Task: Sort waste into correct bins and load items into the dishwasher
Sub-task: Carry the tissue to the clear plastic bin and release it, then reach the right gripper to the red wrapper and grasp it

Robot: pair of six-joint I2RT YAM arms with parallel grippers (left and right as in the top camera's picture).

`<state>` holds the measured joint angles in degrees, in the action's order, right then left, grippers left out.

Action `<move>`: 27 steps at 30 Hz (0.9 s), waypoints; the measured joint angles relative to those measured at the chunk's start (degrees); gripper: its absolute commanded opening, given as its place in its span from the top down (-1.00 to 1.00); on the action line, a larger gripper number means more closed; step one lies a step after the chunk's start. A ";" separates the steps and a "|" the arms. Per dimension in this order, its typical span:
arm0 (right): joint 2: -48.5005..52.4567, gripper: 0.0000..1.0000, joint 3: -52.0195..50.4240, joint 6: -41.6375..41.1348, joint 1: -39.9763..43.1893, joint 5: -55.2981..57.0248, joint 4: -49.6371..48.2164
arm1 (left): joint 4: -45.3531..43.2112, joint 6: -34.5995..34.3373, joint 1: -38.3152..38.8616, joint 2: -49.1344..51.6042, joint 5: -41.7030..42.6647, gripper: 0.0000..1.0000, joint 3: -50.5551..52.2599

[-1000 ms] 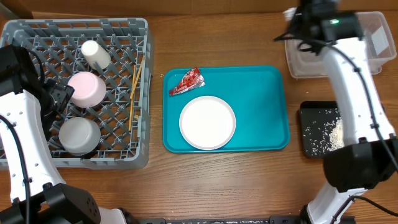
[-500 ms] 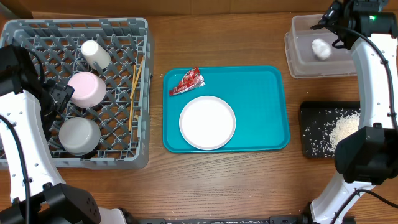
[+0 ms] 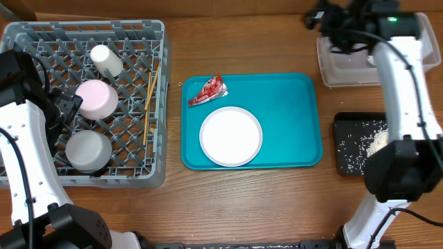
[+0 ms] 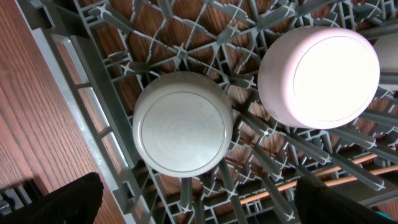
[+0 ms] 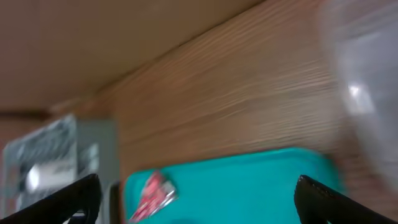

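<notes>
My right gripper (image 5: 199, 199) has swung left, off the clear tub (image 3: 342, 72) where it let the white crumpled scrap fall moments ago; my arm now hides that scrap. The fingers stand spread wide and empty. Ahead and below lies the red wrapper (image 3: 208, 90) on the teal tray (image 3: 291, 111), beside the white plate (image 3: 230, 136); I judge it the next pick. My left gripper (image 4: 199, 202), also spread, hovers over the grey bowl (image 4: 181, 129) in the dish rack (image 3: 104, 178).
</notes>
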<state>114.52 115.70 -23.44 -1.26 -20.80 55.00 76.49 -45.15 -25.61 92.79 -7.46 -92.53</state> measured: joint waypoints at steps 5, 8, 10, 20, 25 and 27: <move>2.03 -1.00 0.00 0.11 -10.84 3.72 -1.03 | 0.02 0.00 0.00 0.00 0.00 -1.00 0.00; 4.42 -1.00 0.00 0.15 -17.03 7.65 -2.75 | 0.02 0.00 0.00 0.00 0.00 -1.00 0.00; 6.80 -1.00 0.00 0.17 -21.20 10.58 -4.13 | 0.02 0.00 0.00 0.00 0.00 -1.00 0.00; 17.49 -1.00 0.00 0.17 -31.71 18.69 -8.83 | 0.02 0.00 0.00 0.00 0.00 -1.00 0.00; 20.39 -1.00 -0.04 0.17 -32.37 20.50 -8.90 | 0.02 0.00 0.00 0.00 0.00 -1.00 0.00; 21.33 -1.00 -0.04 0.15 -32.30 21.05 -8.92 | 0.02 0.00 0.00 0.00 0.00 -1.00 0.00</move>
<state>135.85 115.66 -23.29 -33.56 0.25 46.09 76.51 -45.15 -25.61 92.79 -7.46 -92.53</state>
